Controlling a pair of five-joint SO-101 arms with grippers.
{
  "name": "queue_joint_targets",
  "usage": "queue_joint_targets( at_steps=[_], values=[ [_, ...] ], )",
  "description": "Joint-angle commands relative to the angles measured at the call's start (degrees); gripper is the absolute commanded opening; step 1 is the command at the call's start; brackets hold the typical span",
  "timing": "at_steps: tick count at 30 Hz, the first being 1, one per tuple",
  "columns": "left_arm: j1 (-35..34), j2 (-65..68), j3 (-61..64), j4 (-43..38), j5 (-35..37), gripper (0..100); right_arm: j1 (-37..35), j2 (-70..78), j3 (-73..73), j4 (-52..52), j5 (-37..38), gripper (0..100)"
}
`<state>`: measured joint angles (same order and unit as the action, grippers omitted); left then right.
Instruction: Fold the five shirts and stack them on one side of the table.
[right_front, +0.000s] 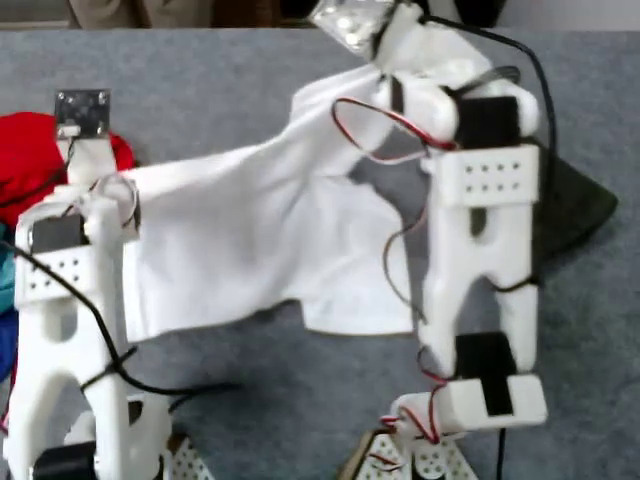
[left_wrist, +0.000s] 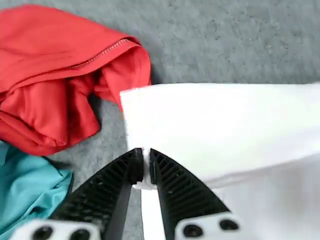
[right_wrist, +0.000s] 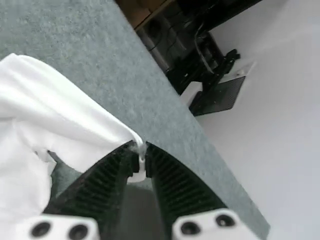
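- Your left tool (left_wrist: 144, 165) was clamped tight on the white shirt (left_wrist: 225, 125) edge, just beside the red shirt (left_wrist: 45, 75).
- Your right tool (right_wrist: 141, 160) pinched another corner, held above the bench (right_wrist: 100, 55).

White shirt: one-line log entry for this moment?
left gripper: shut on white shirt edge | right gripper: shut on white shirt corner | red shirt, teal shirt: crumpled beside left gripper

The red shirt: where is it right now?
In the high view the red shirt lies crumpled at the table's left edge, next to the teal shirt and close by the left gripper, which pinches the white shirt.
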<state>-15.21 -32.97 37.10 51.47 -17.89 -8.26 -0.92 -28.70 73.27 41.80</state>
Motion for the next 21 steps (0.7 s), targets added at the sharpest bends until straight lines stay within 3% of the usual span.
queue_joint_targets(
  at_steps=[1,5,9,16,21],
  values=[
    [-2.6,-3.6,-0.1,-4.1,-0.5,2,2.0,-4.7,-3.0,-8.1,0.4,0.5],
    [-5.5,-4.8,-0.4,-14.4,3.3,2,1.9,-3.1,-0.3,-27.9,-4.0,0.5],
    [-9.1,-7.4,-4.8,-17.1,6.6,2,0.7,-3.0,1.3,-39.7,-8.5,0.5],
    [-12.0,-14.4,-8.6,-16.2,6.8,2,0.9,-13.6,1.1,-35.8,-16.5,0.5],
    [-11.6,-22.3,-11.7,-7.1,6.7,2,2.8,-23.6,1.0,-26.7,-20.4,0.5]
  ],
)
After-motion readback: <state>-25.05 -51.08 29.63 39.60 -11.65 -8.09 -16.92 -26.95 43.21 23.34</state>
